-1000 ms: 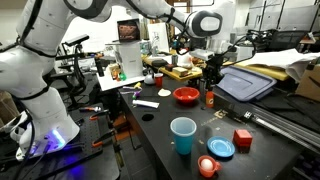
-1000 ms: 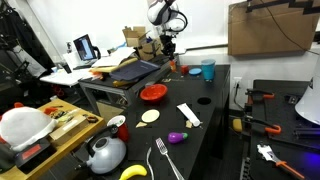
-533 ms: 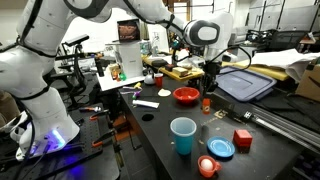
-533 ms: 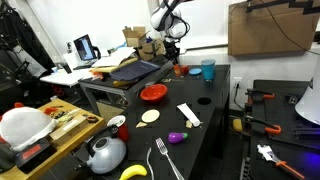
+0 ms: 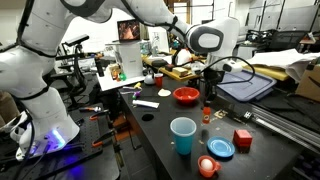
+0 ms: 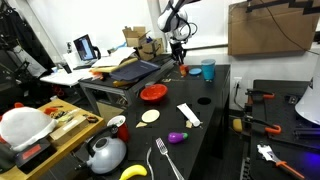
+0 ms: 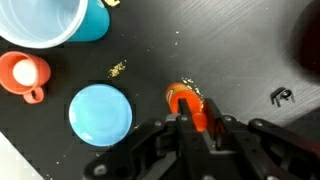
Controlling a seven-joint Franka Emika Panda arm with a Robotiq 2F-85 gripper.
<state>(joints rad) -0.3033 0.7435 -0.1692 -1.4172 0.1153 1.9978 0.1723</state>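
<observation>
Risk: the orange piece [image 7: 181,96] could slip or topple if the narrow pinch loosened, or bump the blue plate [image 7: 100,112] just beside it.
Tool: the tool [image 7: 198,120] was nearly closed, clamping the orange piece.
Place: low over the table [image 7: 255,45], near the blue cup [image 7: 45,20].

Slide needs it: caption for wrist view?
Gripper grips a small orange object over black tabletop, beside round light-blue disc.
</observation>
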